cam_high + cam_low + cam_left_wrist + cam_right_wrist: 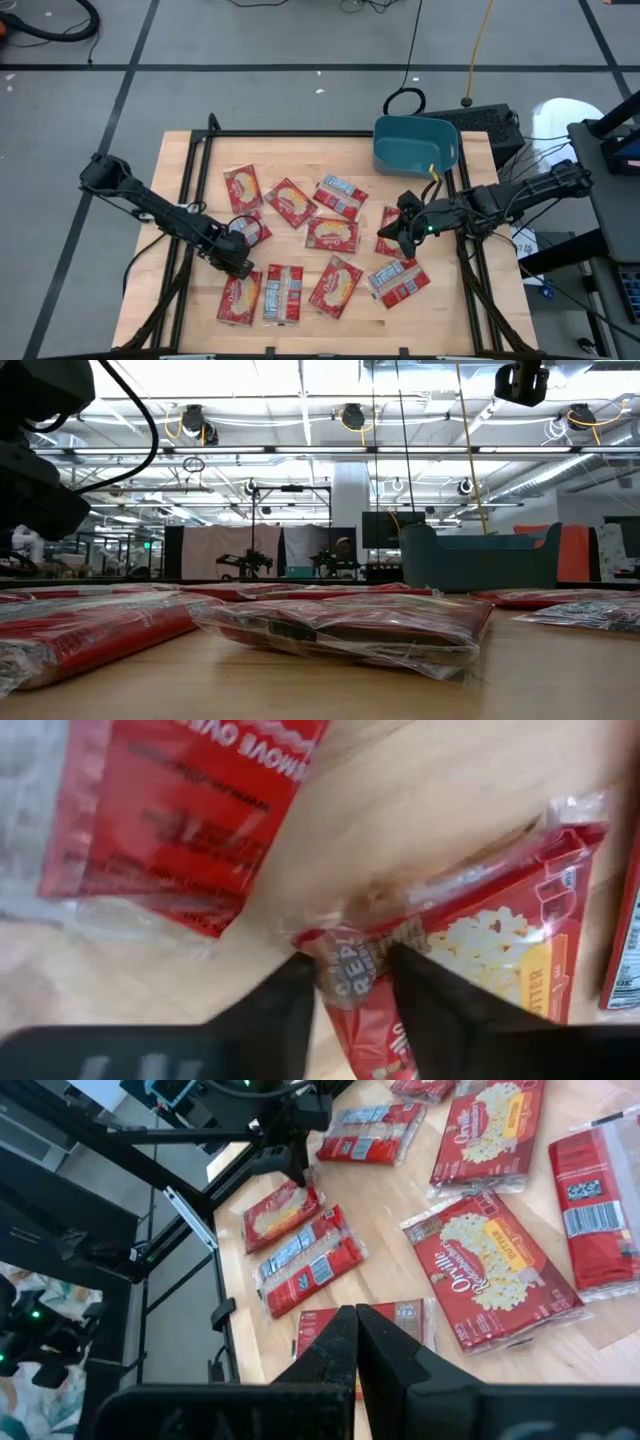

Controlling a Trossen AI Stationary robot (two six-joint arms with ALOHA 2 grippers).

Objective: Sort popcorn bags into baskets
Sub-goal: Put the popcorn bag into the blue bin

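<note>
High view: the popcorn bags (pixel 333 234) lie scattered flat across the table (pixel 180 180), the teal basket (pixel 414 146) at its far right corner holding none. The left gripper (pixel 238 263) sits low among the near-left bags.

Left wrist view alone shows its fingers (pixel 270 1020) pinching one bag's (pixel 480 945) corner.

Right wrist view: the right gripper (pixel 355 1342) hangs closed and empty above the bags.

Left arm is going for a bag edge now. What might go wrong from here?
The left gripper has only the crinkled end seal of a popcorn bag between its jaws, so it may slip out on lifting. The basket sits at the far right corner, a long carry over other bags.
</note>
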